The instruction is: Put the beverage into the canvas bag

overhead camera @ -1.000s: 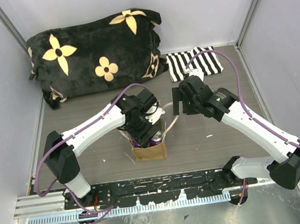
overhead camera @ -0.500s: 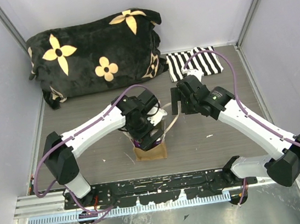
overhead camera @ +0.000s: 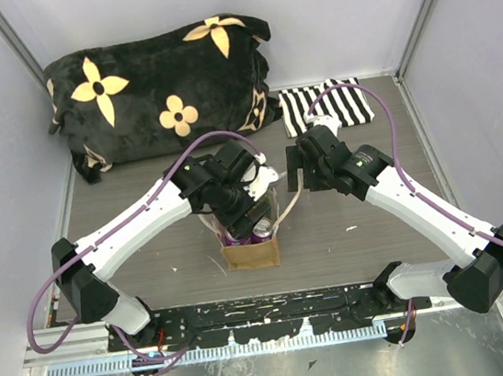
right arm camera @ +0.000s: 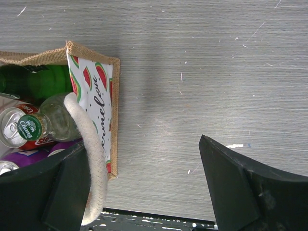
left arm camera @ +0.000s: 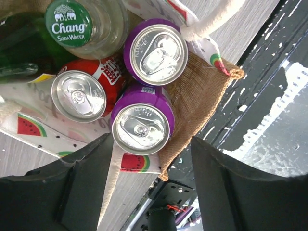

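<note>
The canvas bag (overhead camera: 251,253) stands on the table near the front, with a watermelon-print lining (left arm camera: 132,162) and tan burlap walls (left arm camera: 202,91). Inside it stand two purple cans (left arm camera: 142,125) (left arm camera: 155,52), a red can (left arm camera: 79,95), a Chang soda-water bottle (left arm camera: 69,22) and a green bottle (right arm camera: 36,82). My left gripper (overhead camera: 239,210) hovers just above the bag, open and empty, with the nearer purple can below its jaws. My right gripper (overhead camera: 295,178) is open at the bag's right side. A cream rope handle (right arm camera: 94,163) lies against its left finger (right arm camera: 62,192).
A black pillow with tan flowers (overhead camera: 160,89) lies at the back left. A black-and-white striped cloth (overhead camera: 326,106) lies at the back right. Grey walls close in the table on three sides. A black rail (overhead camera: 268,311) runs along the front edge.
My left gripper has lifted a little off the bag's contents and its arm has swung outward to the left. The purple can stays in the bag. The right gripper has barely moved.
</note>
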Tool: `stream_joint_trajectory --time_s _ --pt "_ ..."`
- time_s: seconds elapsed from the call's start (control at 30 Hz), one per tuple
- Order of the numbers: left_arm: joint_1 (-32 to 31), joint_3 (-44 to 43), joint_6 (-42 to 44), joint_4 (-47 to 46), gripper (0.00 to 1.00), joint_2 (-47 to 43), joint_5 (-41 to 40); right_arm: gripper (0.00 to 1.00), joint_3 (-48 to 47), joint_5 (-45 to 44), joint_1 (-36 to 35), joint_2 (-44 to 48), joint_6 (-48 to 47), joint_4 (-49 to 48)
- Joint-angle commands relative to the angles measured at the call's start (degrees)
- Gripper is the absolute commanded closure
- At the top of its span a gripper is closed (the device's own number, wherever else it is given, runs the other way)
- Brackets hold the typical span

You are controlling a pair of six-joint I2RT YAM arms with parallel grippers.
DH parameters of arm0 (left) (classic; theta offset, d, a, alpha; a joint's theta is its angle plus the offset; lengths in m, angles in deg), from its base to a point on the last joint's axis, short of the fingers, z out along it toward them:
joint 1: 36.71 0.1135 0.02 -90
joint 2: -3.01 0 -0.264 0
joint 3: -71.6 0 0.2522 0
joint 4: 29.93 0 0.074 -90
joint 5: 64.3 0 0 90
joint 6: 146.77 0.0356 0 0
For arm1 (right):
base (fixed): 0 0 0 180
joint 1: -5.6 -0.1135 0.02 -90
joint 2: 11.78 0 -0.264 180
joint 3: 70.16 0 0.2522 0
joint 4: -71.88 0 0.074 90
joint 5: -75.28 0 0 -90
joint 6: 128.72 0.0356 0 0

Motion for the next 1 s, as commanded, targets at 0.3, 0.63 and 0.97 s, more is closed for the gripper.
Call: stream_joint_trajectory --time_s 0.3,0.63,0.97 --pt "-0.3 5.1 2.5 -5.0 0.97 -1.1 -3.2 0.1 -1.8 0.1 0.3 1.2 0.2 -1.6" --pt "-0.3 12.9 2.1 -7.1 1.0 -1.8 -1.3 0.1 -1.4 -0.1 0.4 2.5 0.2 -0.8" --pt "-0.3 15.6 1.2 -9.8 1.0 0.1 -0.3 0.1 -2.4 -0.2 0.4 1.9 0.0 -0.5"
